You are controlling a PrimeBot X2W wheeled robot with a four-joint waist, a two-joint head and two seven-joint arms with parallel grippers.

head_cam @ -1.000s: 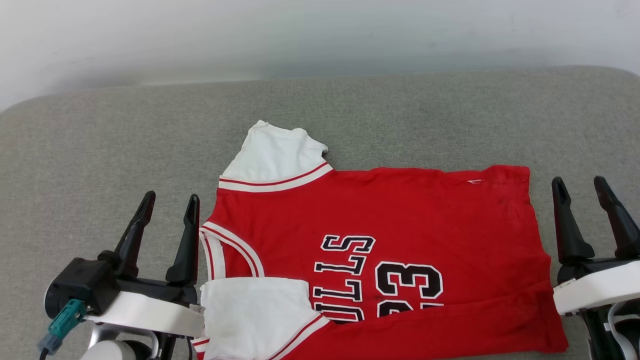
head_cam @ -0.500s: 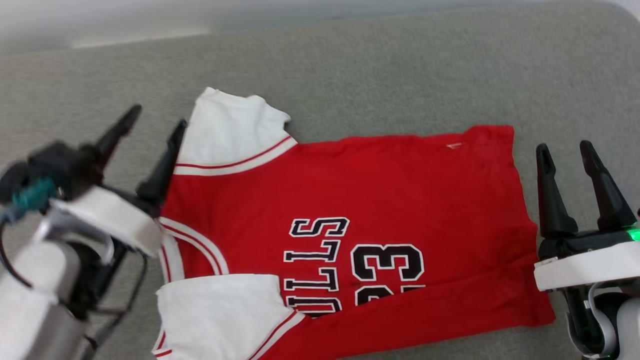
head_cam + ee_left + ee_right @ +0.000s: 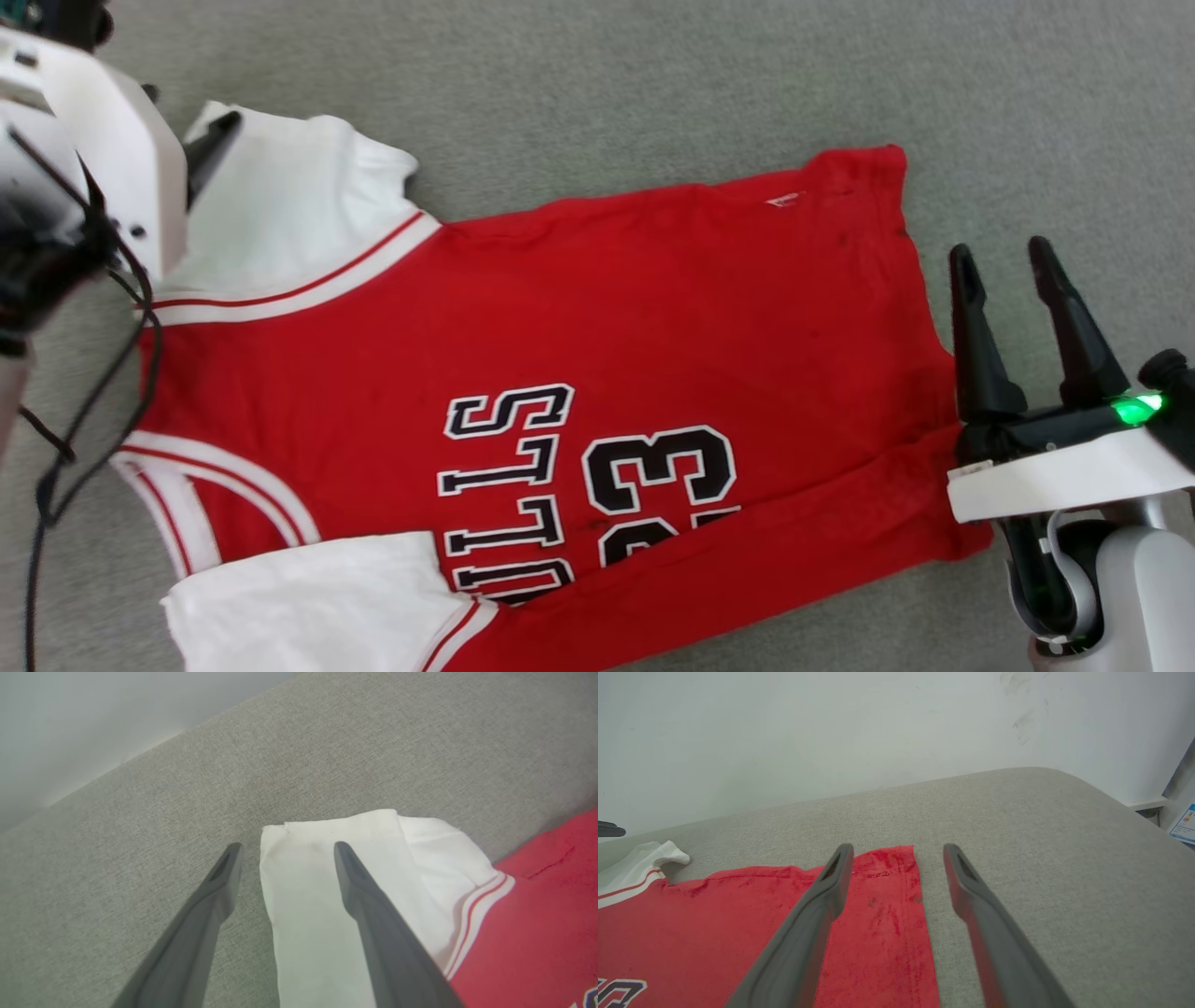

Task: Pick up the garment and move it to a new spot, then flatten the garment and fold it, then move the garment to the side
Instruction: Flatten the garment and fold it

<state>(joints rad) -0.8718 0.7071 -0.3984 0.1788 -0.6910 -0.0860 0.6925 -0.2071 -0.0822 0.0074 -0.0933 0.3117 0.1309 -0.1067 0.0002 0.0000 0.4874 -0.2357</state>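
Shirt [image 3: 653, 308] lies flat; left hand [image 3: 287, 847] released over white sleeve [image 3: 303, 896] edge; right hand [image 3: 1000, 250] released, empty, by hem [image 3: 920, 308].

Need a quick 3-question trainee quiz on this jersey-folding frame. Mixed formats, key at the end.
1. True or false: the right gripper is shut on the hem of the garment.
2. The left gripper, open, has one finger over the grey cushion and the other over: A) a white sleeve B) the collar C) the hem.
3. Fill in: a red fold along the garment's near edge hides part of BULLS and the number ___.
Key: 1 false, it is open by the hem; 2 A; 3 23.
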